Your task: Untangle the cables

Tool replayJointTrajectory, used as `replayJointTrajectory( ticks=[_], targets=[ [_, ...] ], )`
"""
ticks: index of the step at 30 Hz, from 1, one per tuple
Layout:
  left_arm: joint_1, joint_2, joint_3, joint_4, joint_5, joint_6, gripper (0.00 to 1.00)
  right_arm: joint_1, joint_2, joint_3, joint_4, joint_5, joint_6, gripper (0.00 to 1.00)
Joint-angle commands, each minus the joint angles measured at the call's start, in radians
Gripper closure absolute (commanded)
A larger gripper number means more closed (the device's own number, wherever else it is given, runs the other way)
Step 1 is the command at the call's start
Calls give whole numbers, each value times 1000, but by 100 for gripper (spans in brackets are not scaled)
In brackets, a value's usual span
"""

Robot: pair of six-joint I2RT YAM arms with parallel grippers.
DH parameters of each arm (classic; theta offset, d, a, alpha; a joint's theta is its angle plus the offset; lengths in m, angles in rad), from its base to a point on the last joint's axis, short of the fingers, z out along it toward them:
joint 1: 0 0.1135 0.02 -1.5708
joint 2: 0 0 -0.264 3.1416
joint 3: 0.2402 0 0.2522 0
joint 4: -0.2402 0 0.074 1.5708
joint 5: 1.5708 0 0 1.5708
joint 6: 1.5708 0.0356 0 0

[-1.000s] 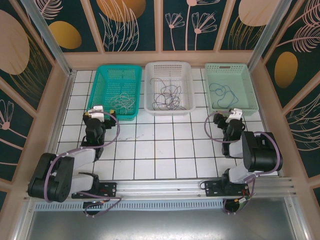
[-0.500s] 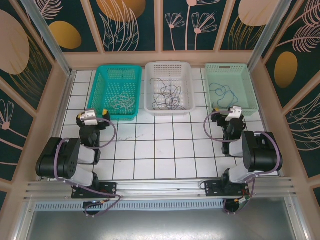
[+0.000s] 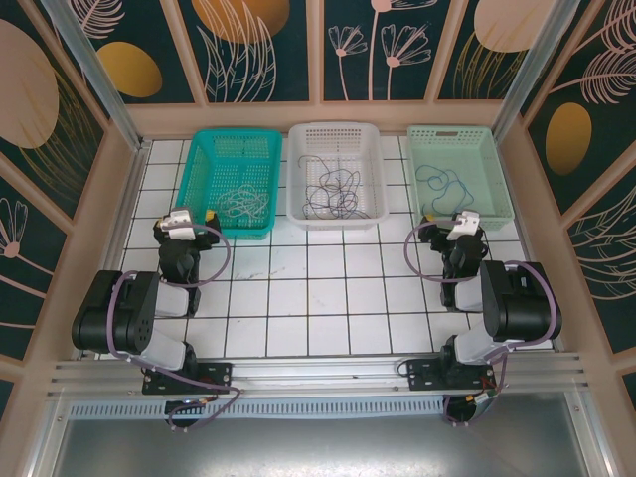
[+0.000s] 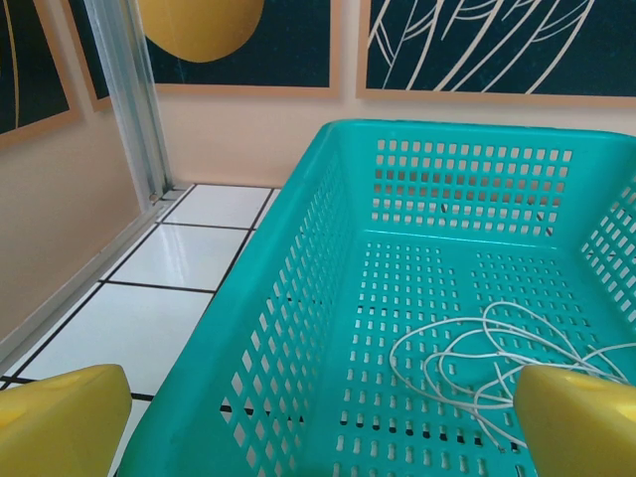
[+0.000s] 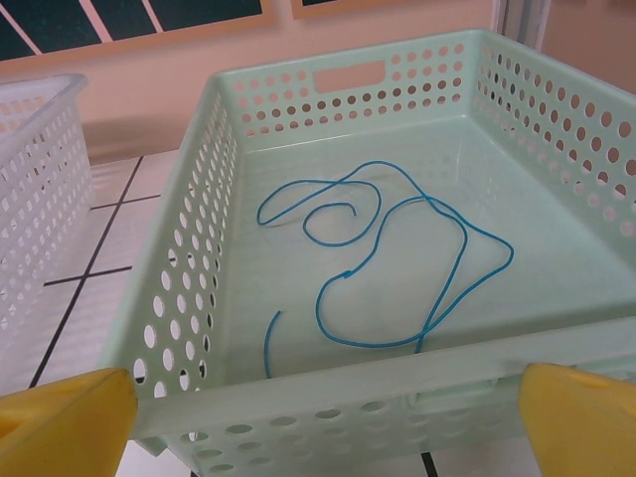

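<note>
Apparently mid-sorting, the left gripper [image 3: 189, 221] and right gripper [image 3: 463, 221] have jaws wide and empty, while dark cables [image 3: 333, 187] lie tangled in the white basket [image 3: 336, 127] at 12 o'clock, so the next move probably needs a fine pinch on one strand.

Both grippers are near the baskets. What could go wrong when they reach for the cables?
The left gripper straddles the side wall of the teal basket, so lowering straight could hit the rim. The dark cables in the white basket overlap heavily; pulling one may drag the whole bundle or tighten it.
</note>
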Motion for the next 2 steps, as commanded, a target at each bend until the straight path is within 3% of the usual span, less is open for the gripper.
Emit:
replayJointTrajectory(
  ticks=[1,2],
  targets=[
    [8,6,11,-4,-10,-14,1,10,7,16,45,21,-9,1],
    [9,7,12,-3,-9,-14,1,10,6,16,45,21,-8,1]
  ],
)
